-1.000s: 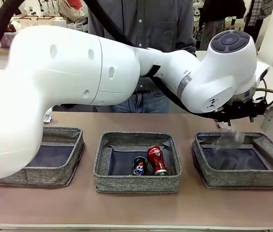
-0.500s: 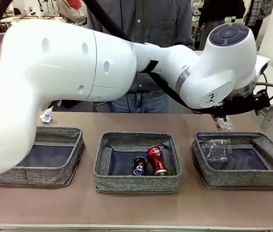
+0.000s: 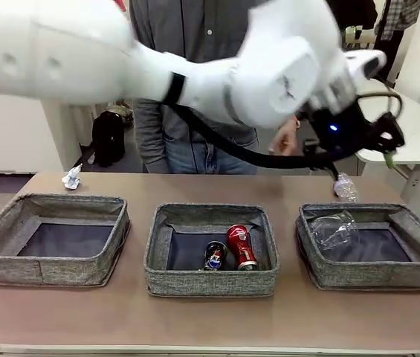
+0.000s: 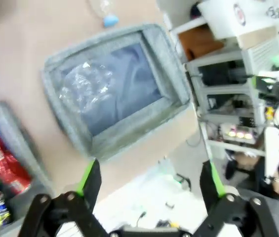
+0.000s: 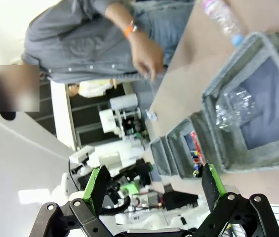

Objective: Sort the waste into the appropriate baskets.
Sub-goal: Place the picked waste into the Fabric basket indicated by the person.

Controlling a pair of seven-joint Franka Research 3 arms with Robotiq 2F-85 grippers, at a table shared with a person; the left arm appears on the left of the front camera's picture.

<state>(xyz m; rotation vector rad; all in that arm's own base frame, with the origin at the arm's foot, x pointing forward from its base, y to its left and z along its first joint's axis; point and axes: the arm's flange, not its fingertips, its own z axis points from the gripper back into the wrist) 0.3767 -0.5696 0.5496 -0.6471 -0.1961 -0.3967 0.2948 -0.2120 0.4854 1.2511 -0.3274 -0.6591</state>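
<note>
Your left tool and right tool gaped empty; bag beneath the left sat binned (cans too); bottle, wad unsorted.

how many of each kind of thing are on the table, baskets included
baskets: 3 (left basket, middle basket, right basket)
cans: 2 (red can, dark blue can)
clear plastic bag: 1
small clear bottle: 1
crumpled paper wad: 1
total: 8
</note>
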